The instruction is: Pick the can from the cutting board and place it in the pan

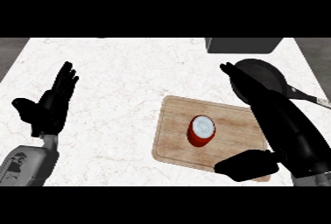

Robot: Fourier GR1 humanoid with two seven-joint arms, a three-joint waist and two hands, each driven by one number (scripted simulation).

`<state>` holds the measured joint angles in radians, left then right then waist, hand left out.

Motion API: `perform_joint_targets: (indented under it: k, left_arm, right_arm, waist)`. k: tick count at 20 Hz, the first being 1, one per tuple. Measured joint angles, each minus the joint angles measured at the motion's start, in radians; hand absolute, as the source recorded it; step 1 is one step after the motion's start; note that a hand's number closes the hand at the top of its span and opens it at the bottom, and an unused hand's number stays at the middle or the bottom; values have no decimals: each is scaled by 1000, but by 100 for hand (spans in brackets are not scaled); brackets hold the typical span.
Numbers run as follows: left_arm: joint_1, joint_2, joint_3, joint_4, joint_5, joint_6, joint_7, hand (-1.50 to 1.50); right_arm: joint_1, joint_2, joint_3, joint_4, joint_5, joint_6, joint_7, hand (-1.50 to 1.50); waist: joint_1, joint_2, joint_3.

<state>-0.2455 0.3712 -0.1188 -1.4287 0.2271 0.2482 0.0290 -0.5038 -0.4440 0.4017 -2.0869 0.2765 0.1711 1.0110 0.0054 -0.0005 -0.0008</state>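
The red cylindrical metal can (201, 130) stands ungrasped on the wooden cutting board (174, 144), the right hand (255, 94) spread wide beside it, apparently approaching; next it must close round the can.

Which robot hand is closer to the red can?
The right hand. It stretches open along the cutting board's right side, just beside the can. The left hand rests open, fingers up, far off at the counter's left.
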Motion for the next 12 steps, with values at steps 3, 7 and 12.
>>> perform_joint_targets:
  k: [3, 7, 12]
  left_arm:
    - [-4, 12, 25, -1, 7, -25, 10, 0]
    - [4, -10, 24, -19, -19, -12, 22, 0]
    - [18, -27, 35, -10, -34, -23, 6, 0]
  right_arm:
    - [8, 35, 28, 13, 38, 3, 22, -150]
    - [30, 69, 35, 63, 102, 4, 17, -150]
    - [73, 78, 21, 105, 132, 22, 4, -150]
  waist:
    - [-2, 0, 0]
    - [-3, 0, 0]
    - [-5, 0, 0]
